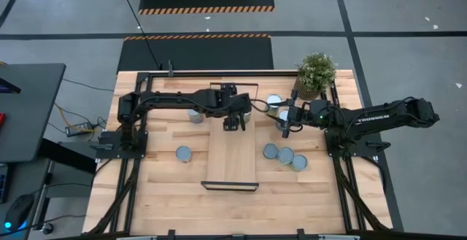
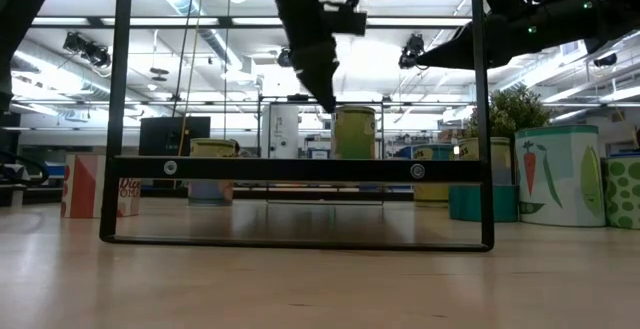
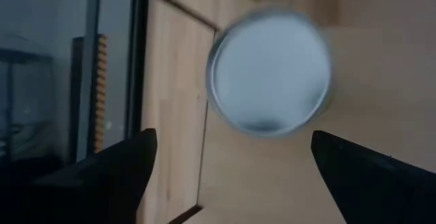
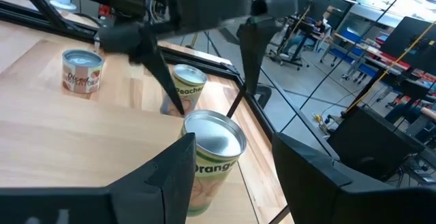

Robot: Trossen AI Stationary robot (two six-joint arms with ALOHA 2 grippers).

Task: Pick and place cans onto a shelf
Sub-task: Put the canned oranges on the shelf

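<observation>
The light-wood shelf lies in the middle of the table. My left gripper hangs open over its far end, above a silver-topped can that stands upright on the shelf. The fingers are above this can and touch nothing. My right gripper is open at the shelf's right. Its fingers are up in the air, with no can between them. Other cans stand at the left, at the far right and in a group at the near right.
A potted plant stands at the far right corner, close behind my right arm. Another can stands partly under my left arm. A black frame closes the shelf's near end. Bare wood lies along the table's near edge.
</observation>
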